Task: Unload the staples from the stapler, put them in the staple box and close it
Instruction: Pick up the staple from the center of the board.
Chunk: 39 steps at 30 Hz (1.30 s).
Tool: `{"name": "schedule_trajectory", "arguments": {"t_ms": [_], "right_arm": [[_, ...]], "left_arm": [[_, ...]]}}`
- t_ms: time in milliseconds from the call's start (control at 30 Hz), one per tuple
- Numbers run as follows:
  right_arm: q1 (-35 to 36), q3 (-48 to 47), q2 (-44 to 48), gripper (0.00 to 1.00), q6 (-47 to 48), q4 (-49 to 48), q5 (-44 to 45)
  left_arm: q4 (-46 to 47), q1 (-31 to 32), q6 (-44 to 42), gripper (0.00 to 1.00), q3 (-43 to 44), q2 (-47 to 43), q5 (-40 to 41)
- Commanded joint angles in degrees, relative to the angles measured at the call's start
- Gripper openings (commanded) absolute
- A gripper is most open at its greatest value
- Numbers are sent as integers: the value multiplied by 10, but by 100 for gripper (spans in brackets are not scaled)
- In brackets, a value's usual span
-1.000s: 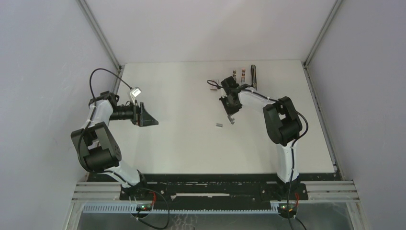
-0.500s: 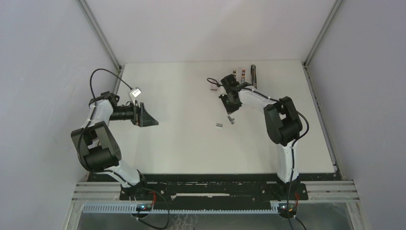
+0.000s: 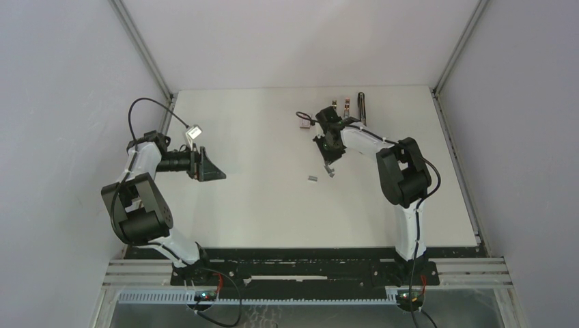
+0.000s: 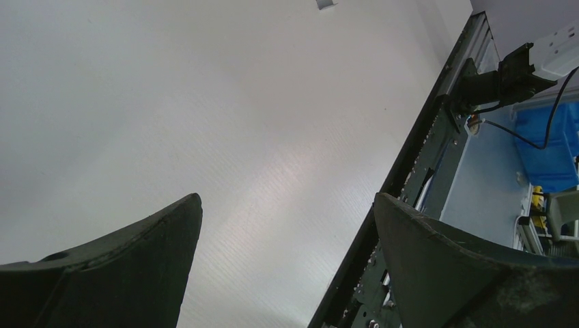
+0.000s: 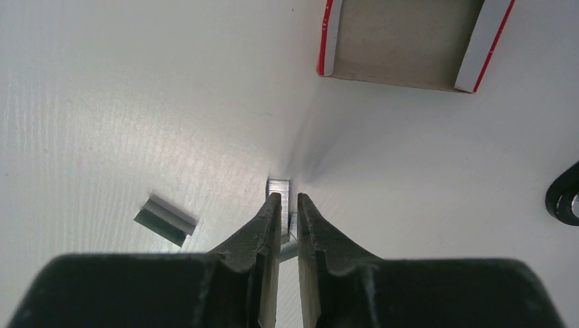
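Observation:
The black stapler [image 3: 361,108] lies at the back of the table, with two slim metal parts [image 3: 347,106] beside it. Two short silvery strips of staples [image 3: 313,179] lie on the white table near its middle. My right gripper [image 3: 328,162] [image 5: 289,197] points down over the right strip [image 5: 278,187], its jaws a narrow slit apart. That strip shows just past the tips and partly in the slit; no grip on it shows. The other strip [image 5: 164,220] lies to the left. My left gripper [image 3: 213,169] [image 4: 287,205] hovers far to the left, wide open and holding nothing.
A small flat box [image 3: 303,121] [image 5: 410,41] with red-and-white edges lies just beyond the right gripper. The black stapler's rounded end shows at the right edge of the right wrist view. The table's near metal rail [image 4: 410,178] runs past the left gripper.
The right gripper's jaws have parted slightly over the staple strip. The arms have barely moved, and the left gripper has not changed.

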<state>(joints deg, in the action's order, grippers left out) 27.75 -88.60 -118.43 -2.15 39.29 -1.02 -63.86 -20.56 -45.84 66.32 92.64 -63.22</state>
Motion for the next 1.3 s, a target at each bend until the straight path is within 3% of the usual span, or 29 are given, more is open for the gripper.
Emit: {"name": "schedule_trajectory", "arguments": {"t_ms": [0,367,533,1067,1267], "right_arm": [[-1,-10,-5,13,6,3,-12],[-1,-10,-16,10,9,9,-10],[-1,-12,-20,0,7,9,-16],[-12,-32,28,0,-21,-1,-12],[-26,-90,16,0,-30,14,-18]], "left_arm": [[-10,-4,-20,100,23,1,-23],[-14,-5,-22,100,25,5,-23],[-14,-4,-24,100,25,5,-23],[-15,-4,-24,100,27,10,-23],[-16,-4,-24,100,27,10,-23]]}}
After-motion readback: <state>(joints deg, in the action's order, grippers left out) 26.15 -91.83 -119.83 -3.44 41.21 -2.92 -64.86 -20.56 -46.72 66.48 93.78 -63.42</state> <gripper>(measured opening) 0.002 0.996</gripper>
